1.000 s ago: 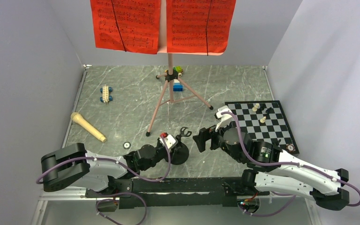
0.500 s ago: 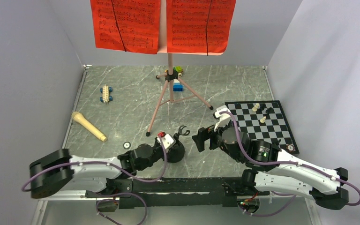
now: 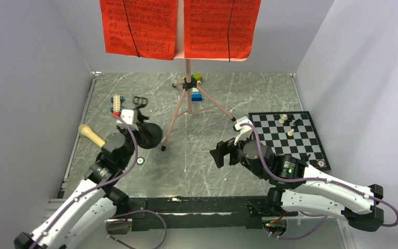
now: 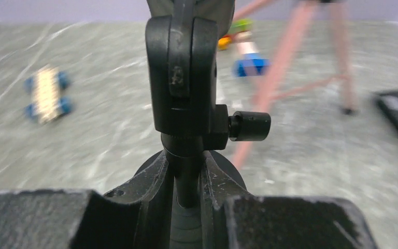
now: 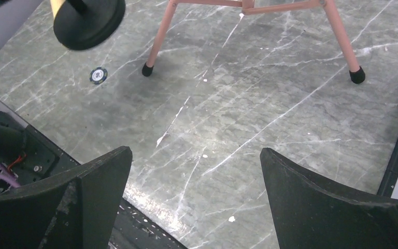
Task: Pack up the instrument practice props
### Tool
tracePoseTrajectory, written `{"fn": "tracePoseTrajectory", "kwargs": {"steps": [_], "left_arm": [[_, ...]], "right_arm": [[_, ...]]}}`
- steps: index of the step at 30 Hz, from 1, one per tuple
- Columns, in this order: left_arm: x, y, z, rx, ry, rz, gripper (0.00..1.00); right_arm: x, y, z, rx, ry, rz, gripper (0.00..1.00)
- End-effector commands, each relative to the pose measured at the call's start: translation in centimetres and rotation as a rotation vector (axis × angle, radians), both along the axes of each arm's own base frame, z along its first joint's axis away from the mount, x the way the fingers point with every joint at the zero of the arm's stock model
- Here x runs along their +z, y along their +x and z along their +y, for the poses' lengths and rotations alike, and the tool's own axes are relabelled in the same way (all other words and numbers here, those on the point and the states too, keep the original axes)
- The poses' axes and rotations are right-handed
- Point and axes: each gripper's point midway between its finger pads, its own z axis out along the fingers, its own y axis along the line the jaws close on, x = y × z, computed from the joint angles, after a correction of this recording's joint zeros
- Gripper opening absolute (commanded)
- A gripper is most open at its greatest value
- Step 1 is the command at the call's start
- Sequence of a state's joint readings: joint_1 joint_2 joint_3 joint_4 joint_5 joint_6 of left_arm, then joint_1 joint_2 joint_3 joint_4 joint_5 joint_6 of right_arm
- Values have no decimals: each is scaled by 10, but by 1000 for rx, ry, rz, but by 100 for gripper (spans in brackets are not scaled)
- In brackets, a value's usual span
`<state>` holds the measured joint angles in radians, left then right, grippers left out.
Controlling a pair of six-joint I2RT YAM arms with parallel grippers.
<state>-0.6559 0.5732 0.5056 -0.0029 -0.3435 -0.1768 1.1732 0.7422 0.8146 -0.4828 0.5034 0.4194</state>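
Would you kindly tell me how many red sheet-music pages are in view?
2. One page sits on the left side of the pink music stand, the other page on its right; any underneath would be hidden.

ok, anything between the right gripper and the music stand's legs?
No. Right wrist view shows only bare table between the open right gripper and the music stand feet.

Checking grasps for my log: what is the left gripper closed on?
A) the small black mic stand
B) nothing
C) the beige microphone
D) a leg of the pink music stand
A: the left wrist view shows the left gripper clamped on the thin stem of the black mic stand, just below its clip.
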Motion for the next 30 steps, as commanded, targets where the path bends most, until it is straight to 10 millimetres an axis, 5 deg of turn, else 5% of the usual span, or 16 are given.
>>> {"fn": "tracePoseTrajectory", "kwargs": {"steps": [1, 9, 19, 30], "left_arm": [[-7, 29, 46, 164, -102, 131, 0], [-37, 82, 128, 529, -99, 166, 0], [-66, 104, 209, 772, -12, 161, 0], [-75, 144, 223, 732, 62, 154, 0]], "right_arm": [[9, 1, 10, 29, 40, -26, 100], [5, -1, 16, 58, 47, -26, 100], [-14, -6, 27, 99, 45, 6, 100], [-23, 1, 24, 83, -28, -20, 100]]}}
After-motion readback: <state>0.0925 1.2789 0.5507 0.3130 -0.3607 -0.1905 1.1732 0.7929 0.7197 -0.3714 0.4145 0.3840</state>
